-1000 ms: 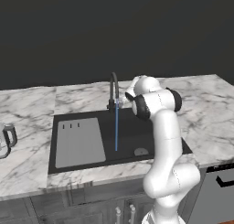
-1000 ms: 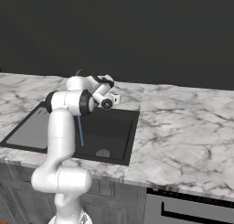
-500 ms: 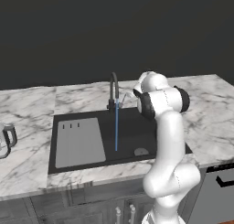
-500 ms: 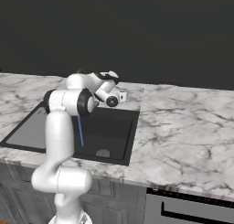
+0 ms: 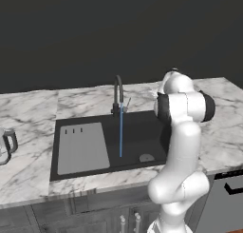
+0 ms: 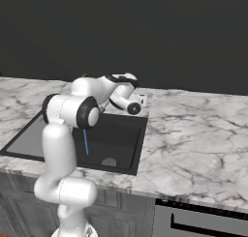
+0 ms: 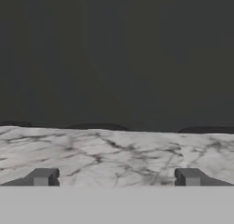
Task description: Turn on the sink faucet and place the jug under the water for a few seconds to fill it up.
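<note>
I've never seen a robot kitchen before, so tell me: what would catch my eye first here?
Probably the thin bright-blue water running straight down from the dark sink faucet into the black sink. Next, the big white arm bent over the sink's right side, its gripper open and empty above the marble counter. Far to the left, a small jug stands on the counter, away from the stream.

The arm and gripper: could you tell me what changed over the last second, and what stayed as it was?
The arm swung away from the sink faucet toward the right side of the counter, carrying the gripper off with it; it is open and empty, over bare marble. The water keeps running into the sink, and the jug stays at the counter's far left, untouched.
</note>
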Motion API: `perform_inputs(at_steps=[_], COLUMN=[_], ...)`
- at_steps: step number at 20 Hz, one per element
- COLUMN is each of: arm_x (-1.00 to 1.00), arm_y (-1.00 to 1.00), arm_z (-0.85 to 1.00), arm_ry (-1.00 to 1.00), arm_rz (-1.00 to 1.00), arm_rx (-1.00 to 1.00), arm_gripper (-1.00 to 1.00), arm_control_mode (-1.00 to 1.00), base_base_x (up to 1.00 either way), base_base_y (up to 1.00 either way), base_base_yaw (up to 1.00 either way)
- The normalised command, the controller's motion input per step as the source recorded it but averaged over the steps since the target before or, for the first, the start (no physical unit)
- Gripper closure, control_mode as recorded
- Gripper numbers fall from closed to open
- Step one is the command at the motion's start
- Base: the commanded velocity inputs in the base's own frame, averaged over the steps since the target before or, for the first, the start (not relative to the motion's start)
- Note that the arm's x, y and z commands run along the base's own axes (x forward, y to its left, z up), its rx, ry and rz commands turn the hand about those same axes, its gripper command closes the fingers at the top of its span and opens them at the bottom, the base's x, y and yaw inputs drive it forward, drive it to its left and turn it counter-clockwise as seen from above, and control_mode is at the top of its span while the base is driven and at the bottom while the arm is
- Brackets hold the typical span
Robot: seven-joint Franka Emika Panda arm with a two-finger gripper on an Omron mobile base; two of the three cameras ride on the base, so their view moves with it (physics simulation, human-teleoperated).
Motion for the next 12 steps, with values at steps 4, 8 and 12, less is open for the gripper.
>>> perform_inputs(at_steps=[4, 8, 12], arm_x=[-0.92, -0.99, -0.91], arm_y=[-0.01, 0.03, 0.10], arm_z=[0.32, 0.31, 0.30], arm_ry=[0.00, 0.06, 0.12], arm_rz=[0.11, 0.12, 0.11], arm_rx=[-0.09, -0.20, -0.23], arm_gripper=[-1.00, -1.00, -1.00], arm_control_mode=[-1.00, -1.00, -1.00], base_base_x=[0.00, 0.00, 0.00], base_base_y=[0.00, 0.00, 0.00], base_base_yaw=[0.00, 0.00, 0.00])
